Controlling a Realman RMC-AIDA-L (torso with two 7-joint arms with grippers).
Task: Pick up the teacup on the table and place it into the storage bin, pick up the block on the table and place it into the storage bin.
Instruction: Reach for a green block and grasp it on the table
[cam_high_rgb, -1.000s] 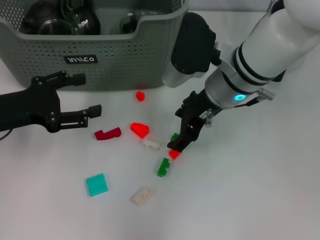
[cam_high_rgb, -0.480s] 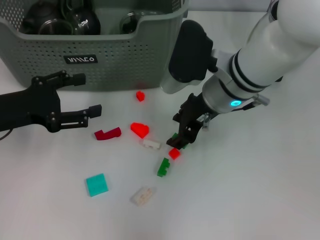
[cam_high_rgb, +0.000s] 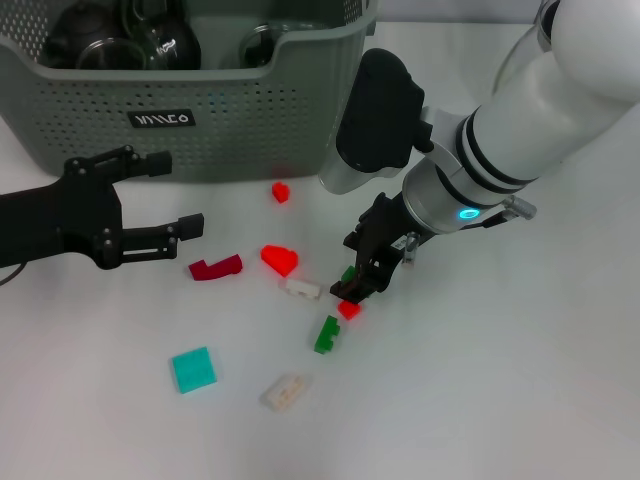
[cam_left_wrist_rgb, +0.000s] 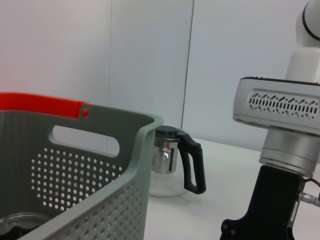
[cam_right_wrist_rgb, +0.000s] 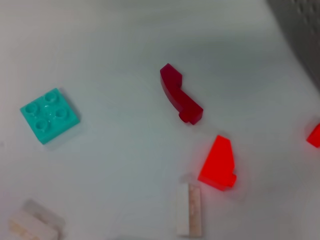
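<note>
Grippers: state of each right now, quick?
Left gripper: open, empty, beside the storage bin.
Right gripper: low over the small red block; grip cannot be told.

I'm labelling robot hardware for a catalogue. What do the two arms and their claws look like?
The left claw is matte black on a black arm. The right arm is glossy white with black ring bands, a cyan lit ring, a black pod, thin cables and a black right claw.

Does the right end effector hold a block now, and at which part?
Cannot tell: right end effector tips sit on the small red block; a grip is not visible.
</note>
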